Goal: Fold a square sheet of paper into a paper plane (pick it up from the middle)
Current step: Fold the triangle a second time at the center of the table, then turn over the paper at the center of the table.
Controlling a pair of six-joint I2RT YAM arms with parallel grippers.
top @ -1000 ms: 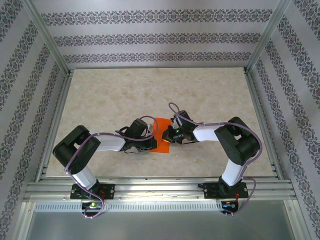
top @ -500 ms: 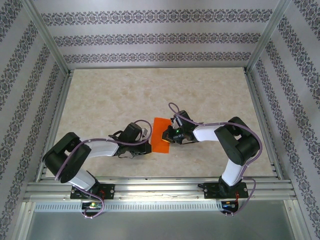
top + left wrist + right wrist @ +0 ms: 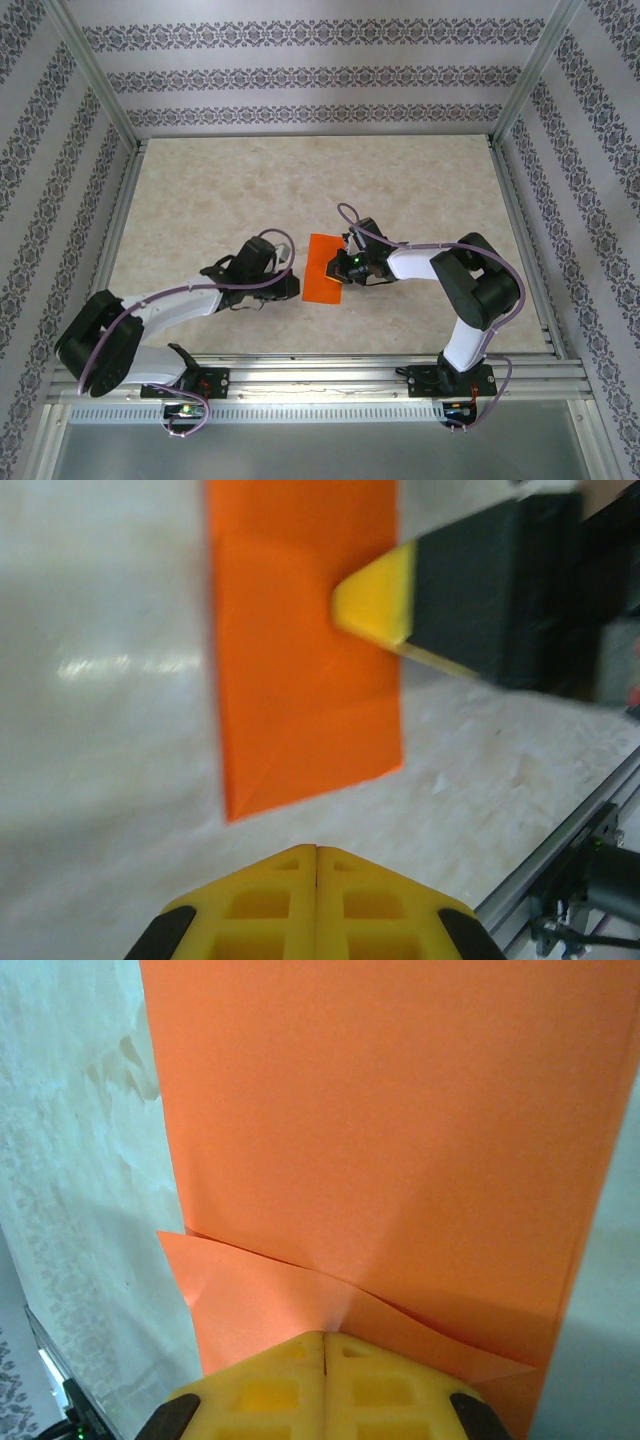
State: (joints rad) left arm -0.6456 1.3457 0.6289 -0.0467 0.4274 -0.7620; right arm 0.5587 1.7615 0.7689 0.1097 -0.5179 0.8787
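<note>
The square sheet of paper (image 3: 322,268) lies flat on the pale, marbled worktop (image 3: 200,190), about midway between its left and right edges and somewhat nearer the near edge than the far one. From above it reads as a narrow bright orange rectangle, longer from far to near than it is wide, and tilted slightly. In the left wrist view faint diagonal creases cross its surface. The right gripper (image 3: 341,267) reaches in from the right side with its two yellow fingers pressed together, no gap between them. Their joined tip rests on the paper close to its right-hand long edge, roughly halfway along it. In the right wrist view the closed tip meets a shallow raised flap of orange paper that runs across just in front of it, with the broad smooth face of the sheet beyond. Whether any paper is pinched between the fingers cannot be told. The left gripper (image 3: 292,285) comes in low from the near left corner of the worktop, its fingers likewise closed tight against each other and holding nothing. Its tip sits just beside the near left corner of the sheet, with a thin strip of bare worktop between them, so it does not touch the paper. The two grippers face each other across the sheet, the left one slightly nearer the near edge.
</note>
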